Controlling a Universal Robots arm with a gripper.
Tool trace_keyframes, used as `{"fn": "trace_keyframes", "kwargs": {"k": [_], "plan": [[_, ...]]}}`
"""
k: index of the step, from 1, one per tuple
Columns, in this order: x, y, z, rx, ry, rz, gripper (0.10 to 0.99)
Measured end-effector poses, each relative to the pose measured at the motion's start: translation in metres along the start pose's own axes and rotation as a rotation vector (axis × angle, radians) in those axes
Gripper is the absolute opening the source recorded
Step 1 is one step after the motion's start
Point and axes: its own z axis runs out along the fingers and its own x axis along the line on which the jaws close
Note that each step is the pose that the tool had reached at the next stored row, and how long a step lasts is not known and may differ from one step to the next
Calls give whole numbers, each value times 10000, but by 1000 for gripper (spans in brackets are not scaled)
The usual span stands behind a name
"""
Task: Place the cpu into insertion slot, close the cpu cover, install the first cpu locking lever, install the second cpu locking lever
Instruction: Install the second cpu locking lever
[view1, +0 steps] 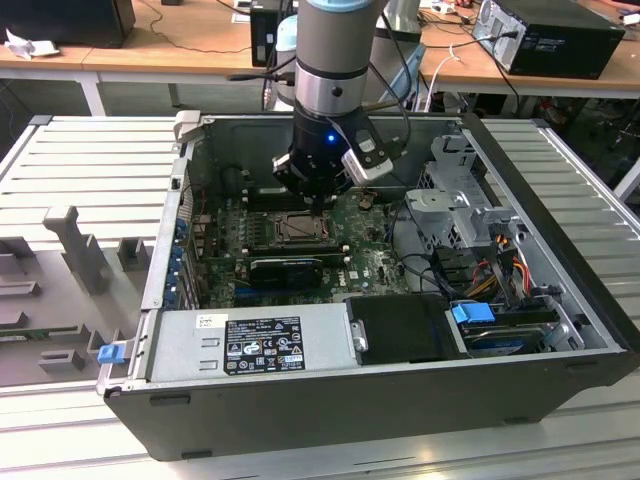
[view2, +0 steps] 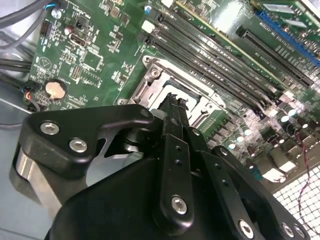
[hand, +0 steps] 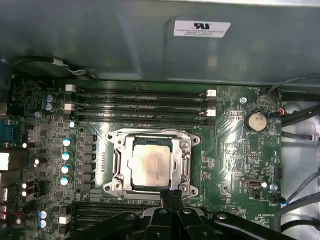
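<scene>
In the first wrist view the cpu (hand: 150, 167) lies silver face up in the insertion slot (hand: 152, 196), with the cpu cover (hand: 118, 162) lying flat as a metal frame around it. My gripper (hand: 171, 195) is shut, its black fingers pressed together at the socket's edge. The second wrist view shows the fingertips (view2: 175, 105) just over the socket frame (view2: 150, 82). In the exterior view the gripper (view1: 318, 200) hangs straight down inside the open computer case, right above the socket (view1: 298, 229). I cannot make out the locking levers clearly.
Long black memory slots (hand: 140, 102) run beside the socket, and a coin cell (hand: 256, 120) sits on the green board. In the exterior view a black graphics card (view1: 285, 268), grey power supply (view1: 250, 340), drive cage (view1: 460, 200) and cables crowd the case.
</scene>
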Motion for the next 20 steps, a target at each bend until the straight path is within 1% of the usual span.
{"fn": "trace_keyframes", "kwargs": {"k": [2,3,4,5,6,7,8,9,12,14,17,18,19,20], "plan": [[4,-18,5,-6,0,1,106],[4,-30,9,-41,4,0,106],[5,-38,12,-104,8,1,106],[5,-44,13,-211,11,1,106],[6,-51,13,-393,14,2,106],[7,-61,14,-491,12,3,106],[9,-75,19,-523,12,2,106],[11,-94,28,-531,15,3,106],[17,-153,86,-536,50,4,106],[26,-175,119,-535,83,-6,106],[47,-242,149,-546,108,-46,106],[62,-281,155,-588,106,-49,106],[75,-299,158,-650,104,-47,106],[101,-320,159,-843,97,-49,106]]}}
